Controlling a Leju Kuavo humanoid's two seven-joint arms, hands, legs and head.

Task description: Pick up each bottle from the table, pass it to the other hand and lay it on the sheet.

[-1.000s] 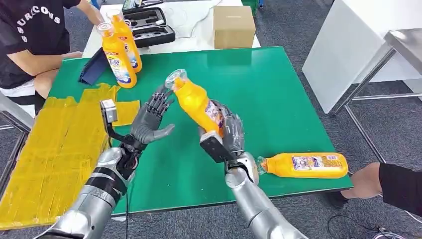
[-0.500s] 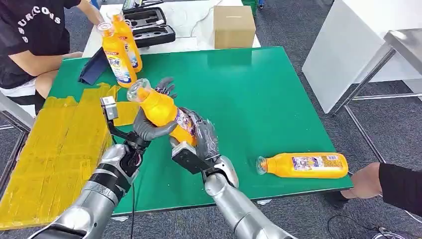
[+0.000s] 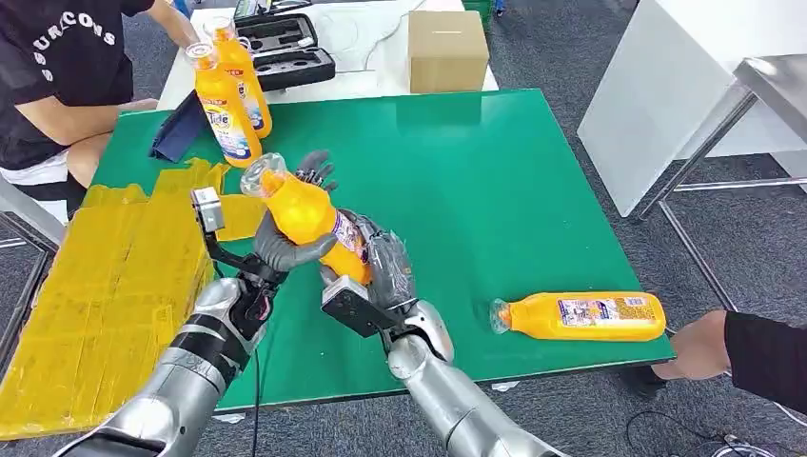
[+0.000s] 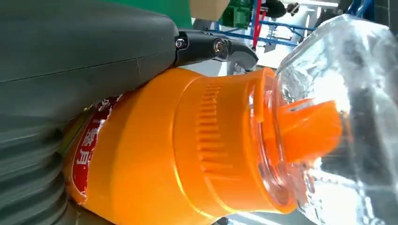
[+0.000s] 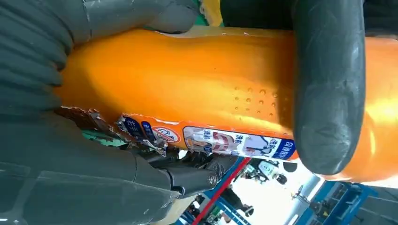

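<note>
L hand (image 3: pixel 285 243) fingers (image 3: pixel 317 169) wrap the orange bottle (image 3: pixel 306 211) near its neck; R hand (image 3: pixel 381 271) fingers grip its lower body. Bottle tilted, held above green surface (image 3: pixel 495 171), beside yellow sheet (image 3: pixel 105 286). 2nd bottle (image 3: pixel 580 316) lies near surface edge; 2 more (image 3: pixel 228 95) stand at far corner.

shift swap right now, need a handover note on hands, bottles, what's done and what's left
Right hand grips the held bottle low on its body; left hand is closing round its upper part, thumb across the front. The pass is under way above the table, right hand not yet released.
Lying bottle is near the table's right front edge, by a person's knee. Two standing bottles are at the far left.
No bottle is on the sheet.
Left: finish the pass, lay the bottle on the sheet, then the others.
</note>
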